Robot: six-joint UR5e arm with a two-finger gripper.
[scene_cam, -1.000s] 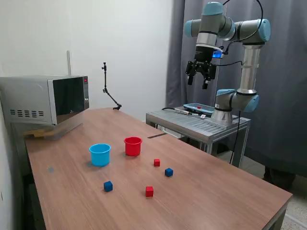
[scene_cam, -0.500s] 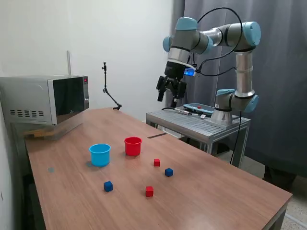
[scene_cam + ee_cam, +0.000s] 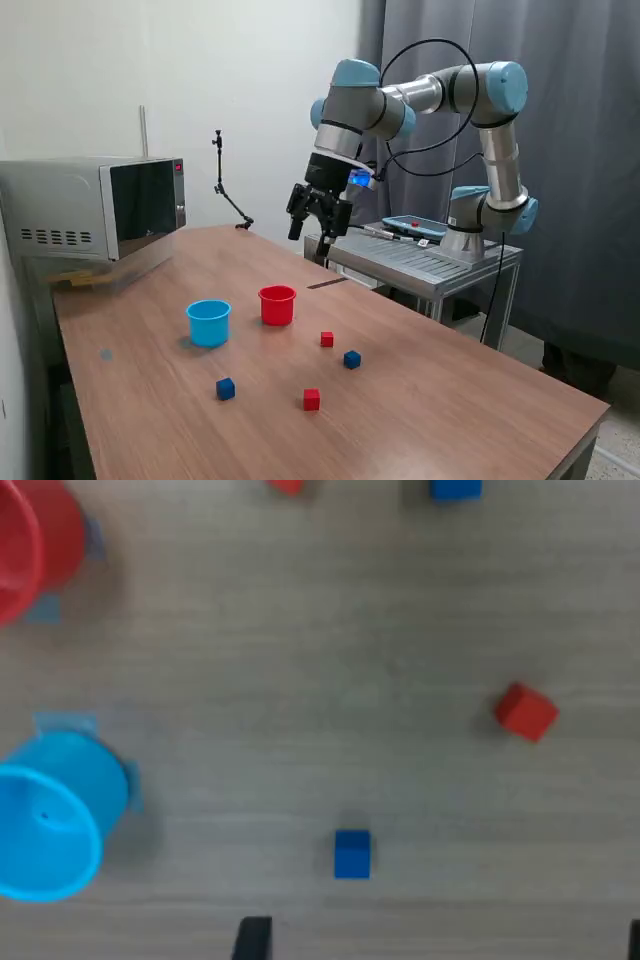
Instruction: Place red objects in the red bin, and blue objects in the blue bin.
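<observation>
In the exterior view the red bin [image 3: 277, 304] and the blue bin [image 3: 208, 322] stand side by side on the wooden table [image 3: 450, 400]. Two red objects [image 3: 327, 339] [image 3: 312, 399] and two blue objects [image 3: 352, 359] [image 3: 225, 389] lie in front of them, apart from each other. My gripper [image 3: 308, 228] hangs open and empty, high above the table beyond the red bin. In the wrist view I see the red bin [image 3: 20, 550], the blue bin [image 3: 50, 815], a blue cube [image 3: 351, 854], a red cube [image 3: 526, 712], and my fingertips [image 3: 252, 940] spread wide.
A microwave [image 3: 95, 210] sits at the table's back on the exterior view's left. A thin black stand [image 3: 225, 190] rises near the far edge. The arm's base stands on a metal stand [image 3: 410, 255] with a small device on it, beyond the table. A dark curtain hangs behind.
The arm has swung toward the exterior view's left and come lower, carrying the gripper from above the metal stand to above the table's far side. The cubes and bins have not moved.
</observation>
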